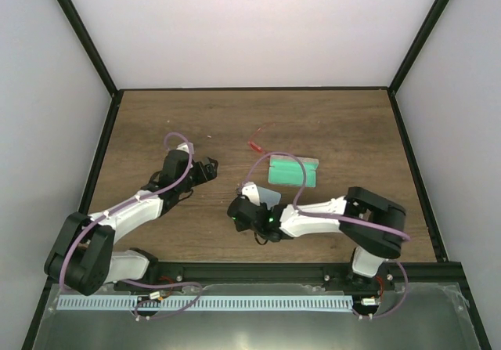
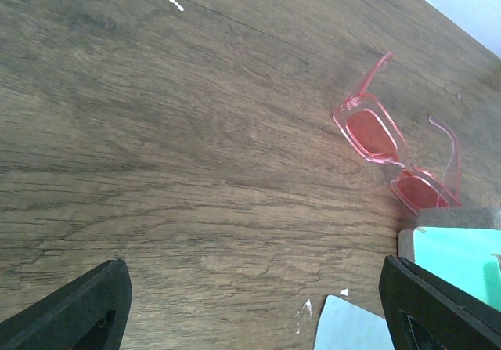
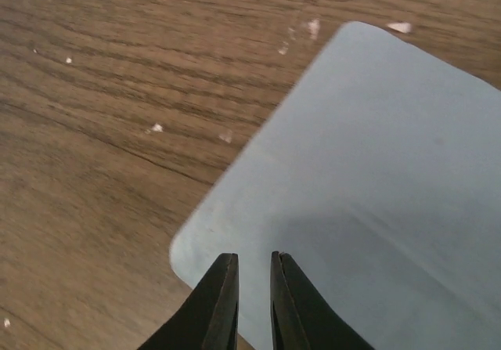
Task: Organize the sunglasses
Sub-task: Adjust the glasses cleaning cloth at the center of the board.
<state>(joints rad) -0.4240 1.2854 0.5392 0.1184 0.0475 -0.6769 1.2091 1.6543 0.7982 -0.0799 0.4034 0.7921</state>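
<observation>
Sunglasses (image 2: 395, 153): lying on the table (image 2: 156, 146) with arms unfolded and pink lenses showing, just beside the case's far-left corner, apart from both grippers.
Case (image 1: 293, 171): lying open, its green lining facing up, to the right of the sunglasses and the cloth.
Cloth (image 3: 376, 178): lying flat on the wood, near the case's near-left side.
Left gripper (image 2: 252, 268): hanging over bare wood to the left of the sunglasses, fingers spreading wide and holding nothing.
Right gripper (image 3: 252, 257): pointing at the cloth's edge, fingers standing parted by only a narrow slit, nothing showing between them.
</observation>
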